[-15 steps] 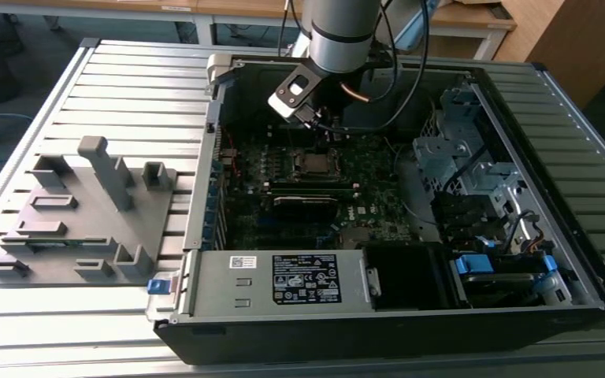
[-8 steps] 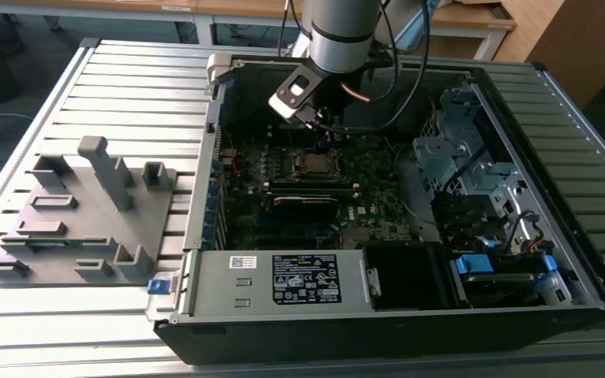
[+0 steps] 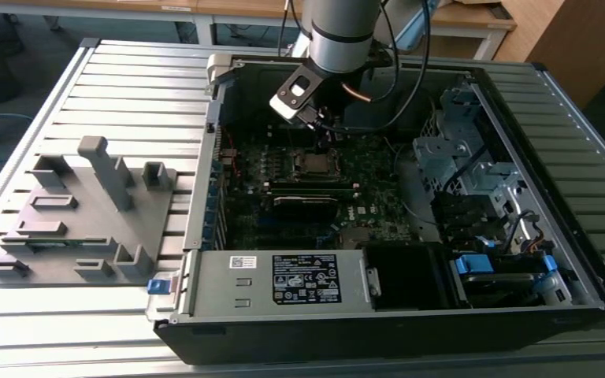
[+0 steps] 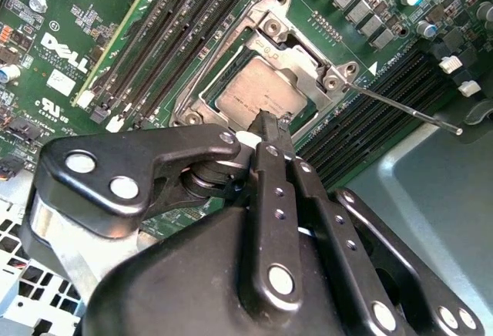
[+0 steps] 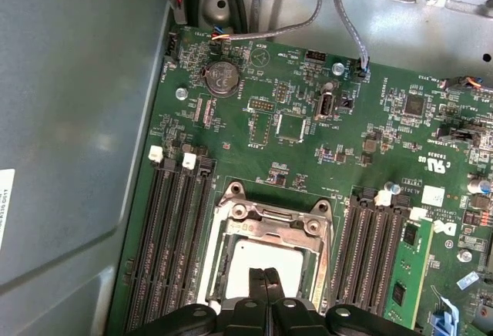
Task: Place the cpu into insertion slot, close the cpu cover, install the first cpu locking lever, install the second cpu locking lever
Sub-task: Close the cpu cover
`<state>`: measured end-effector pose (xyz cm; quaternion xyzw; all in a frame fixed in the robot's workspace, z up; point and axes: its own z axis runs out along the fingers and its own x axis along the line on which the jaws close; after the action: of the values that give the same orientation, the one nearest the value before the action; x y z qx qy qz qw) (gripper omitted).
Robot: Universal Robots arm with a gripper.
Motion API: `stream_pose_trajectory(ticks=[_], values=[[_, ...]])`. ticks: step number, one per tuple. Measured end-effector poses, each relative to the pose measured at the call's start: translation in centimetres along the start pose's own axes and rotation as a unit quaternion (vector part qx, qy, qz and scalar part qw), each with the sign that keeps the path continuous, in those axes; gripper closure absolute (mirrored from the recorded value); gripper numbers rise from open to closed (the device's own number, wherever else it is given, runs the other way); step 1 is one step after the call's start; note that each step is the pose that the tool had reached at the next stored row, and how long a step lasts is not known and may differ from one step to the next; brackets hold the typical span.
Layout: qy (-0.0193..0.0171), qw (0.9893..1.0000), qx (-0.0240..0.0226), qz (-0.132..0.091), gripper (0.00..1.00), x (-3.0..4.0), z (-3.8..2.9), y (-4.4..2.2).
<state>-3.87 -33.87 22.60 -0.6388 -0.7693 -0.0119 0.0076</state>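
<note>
Cpu [image 4: 254, 93] was found seated in the insertion slot [image 5: 225, 267] near the middle of the motherboard [image 3: 371, 216], inside the open computer case [image 3: 586, 197]. We saw its dull silver top in both wrist views, framed by the cut-out of the cpu cover [image 4: 296, 55]. The cover appeared to lie down flat around the chip, with its screwed corners showing at the far side in the second wrist view.

We noted one thin locking lever [image 4: 400, 109] reaching out sideways from a corner of the cover. It passed over the black memory slots [image 4: 192, 35], with its free end above the grey case wall. We could not tell whether it was latched.

The gripper [image 4: 269, 124] hung directly over the chip with its two fingers pressed together and nothing between them. In the first wrist view the fingertips [image 5: 259, 278] sat side by side over the near edge of the chip. We could not tell whether they touched it. In the exterior view the arm came down into the case from the far side.

The case rested on a slatted metal table [image 3: 124, 87]. A grey moulded fixture [image 3: 82, 213] stood beside it, on the exterior view's left.
</note>
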Motion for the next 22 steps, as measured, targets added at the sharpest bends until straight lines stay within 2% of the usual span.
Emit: stream_pose_trajectory(ticks=[22], values=[[0.0001,0.9999,0.0003,-0.011,0.9,0.0,0.0,0.0]])
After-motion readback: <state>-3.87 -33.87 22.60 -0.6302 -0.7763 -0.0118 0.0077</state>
